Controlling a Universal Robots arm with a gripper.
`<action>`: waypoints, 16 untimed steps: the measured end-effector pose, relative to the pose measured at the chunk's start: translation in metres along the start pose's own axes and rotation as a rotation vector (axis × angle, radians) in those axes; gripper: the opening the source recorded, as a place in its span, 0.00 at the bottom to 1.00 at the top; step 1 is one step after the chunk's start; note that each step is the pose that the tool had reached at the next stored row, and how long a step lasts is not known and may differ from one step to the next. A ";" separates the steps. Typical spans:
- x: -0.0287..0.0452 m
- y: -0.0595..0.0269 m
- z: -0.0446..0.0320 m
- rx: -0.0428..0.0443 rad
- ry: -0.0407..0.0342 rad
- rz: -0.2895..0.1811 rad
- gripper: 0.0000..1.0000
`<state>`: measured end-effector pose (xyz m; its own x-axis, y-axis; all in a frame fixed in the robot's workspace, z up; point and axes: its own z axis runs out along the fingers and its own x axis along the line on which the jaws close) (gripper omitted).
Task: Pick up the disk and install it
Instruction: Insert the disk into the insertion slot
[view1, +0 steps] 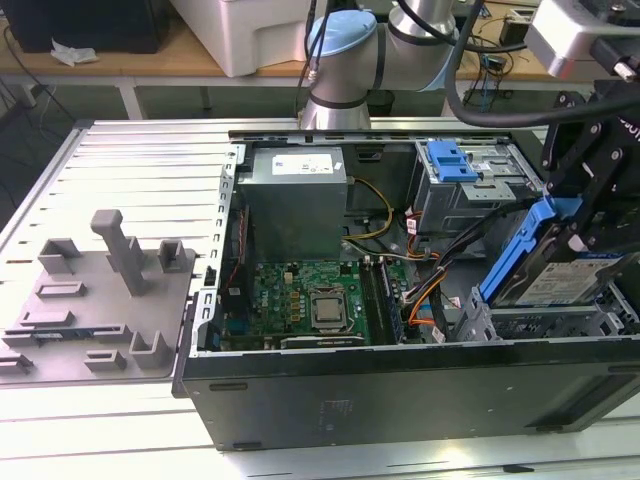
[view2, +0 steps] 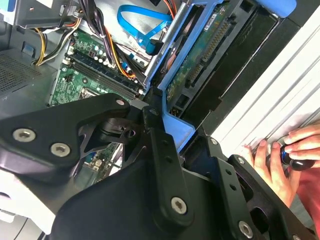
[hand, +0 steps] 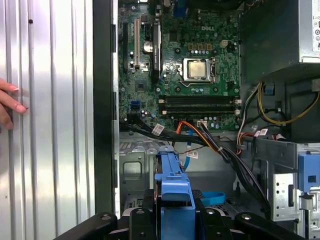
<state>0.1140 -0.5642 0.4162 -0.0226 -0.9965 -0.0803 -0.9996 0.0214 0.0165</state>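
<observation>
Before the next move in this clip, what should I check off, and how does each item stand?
1. Grip: black gripper around the silver rectangular disk in its blue plastic carrier: ok.
2. Disk seated in the grey metal drive bay: not ok, it hangs tilted above it.
3. Orange and black cables clear of the bay: cannot tell.
4. Person's hand outside the black computer case: ok, on the ribbed metal table.

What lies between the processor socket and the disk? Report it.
In the exterior view, memory slots and orange and black cables lie between the processor socket and the disk.
</observation>
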 end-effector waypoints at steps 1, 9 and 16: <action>0.0001 0.0000 0.0010 0.0000 0.0000 0.000 0.37; 0.0004 -0.0001 0.0048 0.0000 0.0001 0.000 0.37; 0.0007 -0.0002 0.0082 0.0000 0.0002 0.000 0.37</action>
<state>0.1140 -0.5642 0.4079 -0.0226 -0.9965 -0.0801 -0.9996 0.0213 0.0165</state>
